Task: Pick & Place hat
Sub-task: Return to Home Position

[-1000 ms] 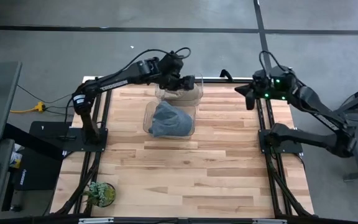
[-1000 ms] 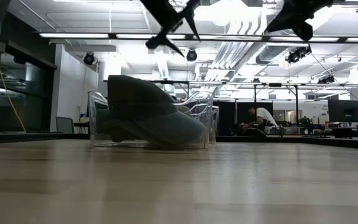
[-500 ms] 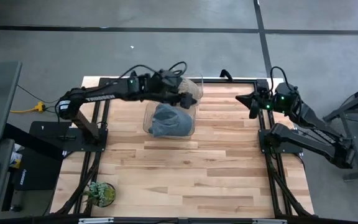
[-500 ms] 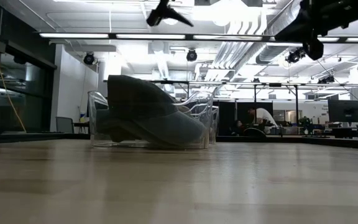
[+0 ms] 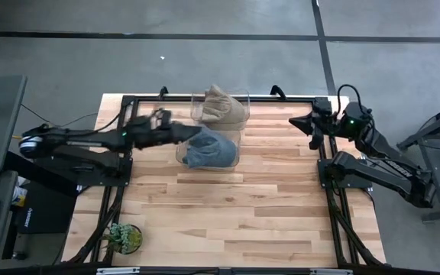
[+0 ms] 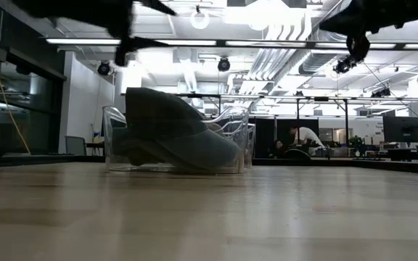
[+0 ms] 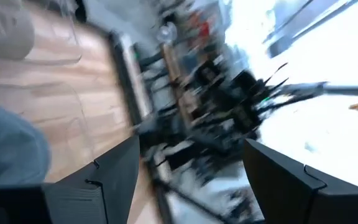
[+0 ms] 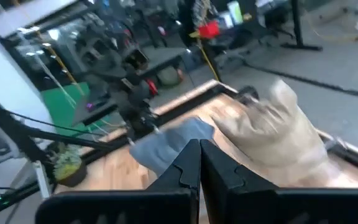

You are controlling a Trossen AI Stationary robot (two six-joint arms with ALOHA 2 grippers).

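A tan hat (image 5: pixel 221 107) lies bunched in the far clear container (image 5: pixel 242 101), and a grey-blue hat (image 5: pixel 208 147) fills the near clear container (image 5: pixel 180 145); the low view shows that grey-blue hat (image 6: pixel 173 134) resting on the container's floor. My left gripper (image 5: pixel 196 131) hangs open above the table just left of the near container, empty in the left wrist view (image 7: pixel 190 144). My right gripper (image 5: pixel 296 121) is shut and empty, up in the air at the table's far right corner, pointing at both hats (image 8: pixel 199 146).
A small potted plant (image 5: pixel 123 237) stands at the table's near left corner. Black frame rails (image 5: pixel 328 172) run along the table's edges. Bare wooden tabletop (image 5: pixel 235 214) stretches over the near half. People sit at desks far behind (image 6: pixel 307 138).
My left arm has drawn back from over the far container toward the table's left edge and stretched out high, leaving the tan hat in plain sight in that container. My right arm has settled slightly toward the near side. Both hats have stayed put.
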